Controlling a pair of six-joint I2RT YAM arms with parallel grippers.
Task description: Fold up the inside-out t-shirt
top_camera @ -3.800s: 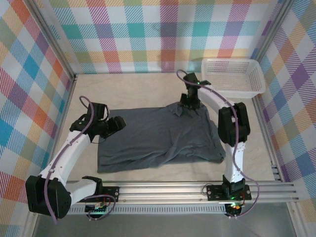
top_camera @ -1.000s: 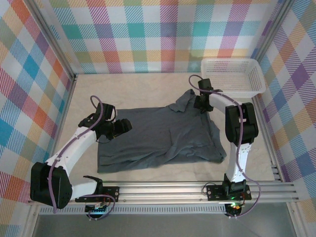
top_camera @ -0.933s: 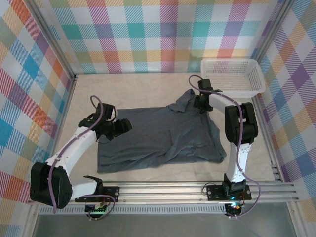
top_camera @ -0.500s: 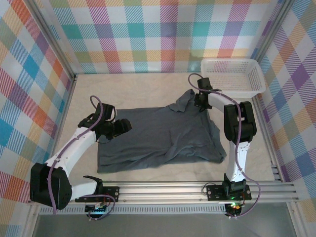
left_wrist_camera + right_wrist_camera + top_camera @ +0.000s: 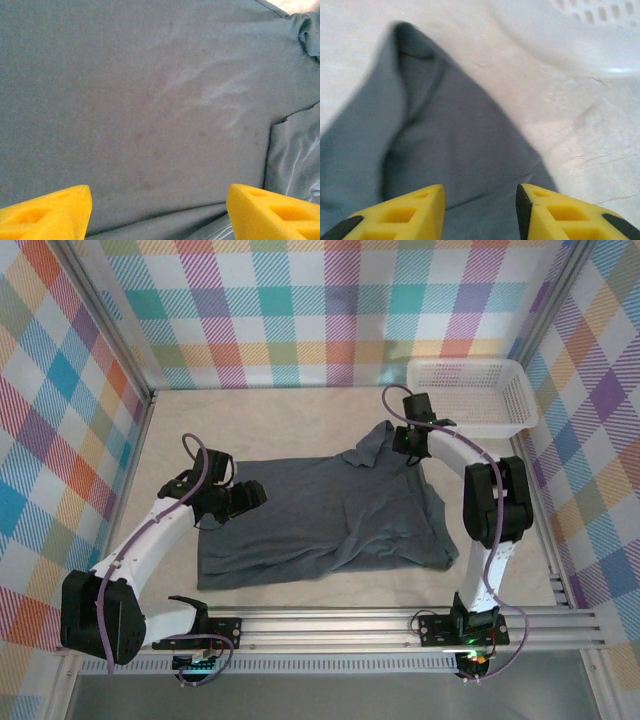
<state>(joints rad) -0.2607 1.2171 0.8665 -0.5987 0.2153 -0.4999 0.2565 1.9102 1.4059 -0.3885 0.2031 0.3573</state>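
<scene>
Across the tabletop's middle, the inside-out t-shirt (image 5: 320,515) is lying mostly flat, looking soft, light and limp. The left gripper (image 5: 250,496) is hovering wide open over its left edge; the right gripper (image 5: 480,200) is hanging open over the far-right sleeve (image 5: 375,445), a sensible pinching place.

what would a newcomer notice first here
A dark grey t-shirt lies spread, rumpled, across the middle of the table, one sleeve peaked up at its far right. The left tool hangs open at the shirt's left edge, the right tool open over that sleeve. A white mesh basket sits in the far right corner, against bright plaid walls.
</scene>
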